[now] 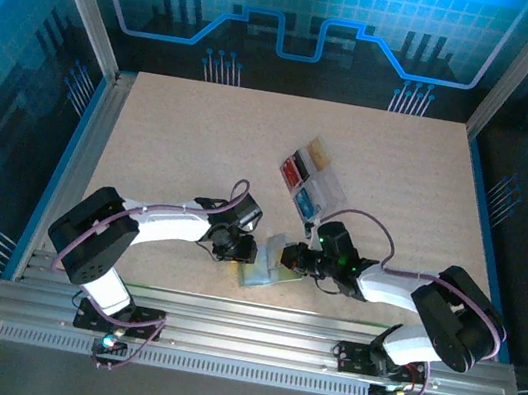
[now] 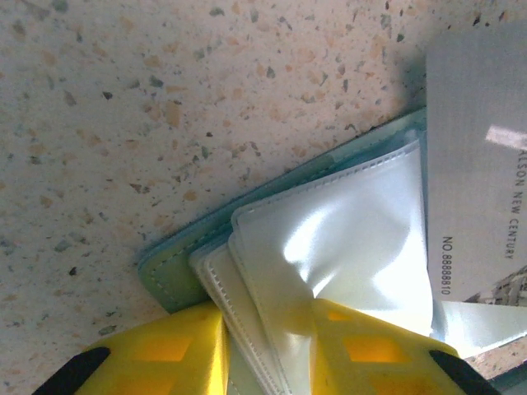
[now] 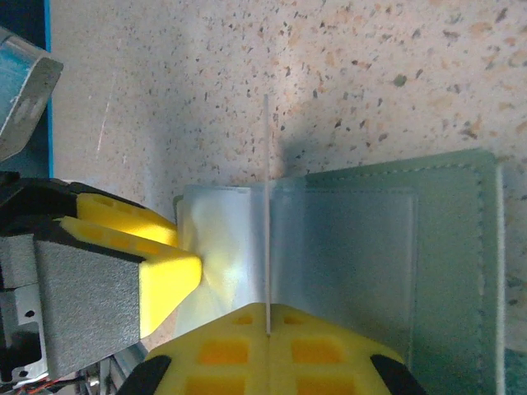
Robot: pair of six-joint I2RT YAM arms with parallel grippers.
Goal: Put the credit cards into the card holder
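Note:
The sage-green card holder [image 1: 262, 272] lies open on the table between both arms, near the front edge. My left gripper [image 2: 268, 317] is shut on its clear inner sleeves [image 2: 346, 239], close to the table top. My right gripper [image 3: 269, 317] is shut on a pale grey-white credit card [image 2: 478, 148]. In the right wrist view this card stands edge-on [image 3: 268, 206] over the sleeves, beside the green flap [image 3: 428, 247]. In the top view the left gripper [image 1: 240, 247] and the right gripper [image 1: 286, 257] face each other across the holder.
A clear compartmented tray [image 1: 331, 184] sits beyond the right arm, holding red [image 1: 294, 170], tan [image 1: 320, 152] and blue [image 1: 306, 203] cards. The left gripper's finger [image 3: 156, 263] is close to my right fingers. Metal rails run along the table's near edge [image 1: 242, 331].

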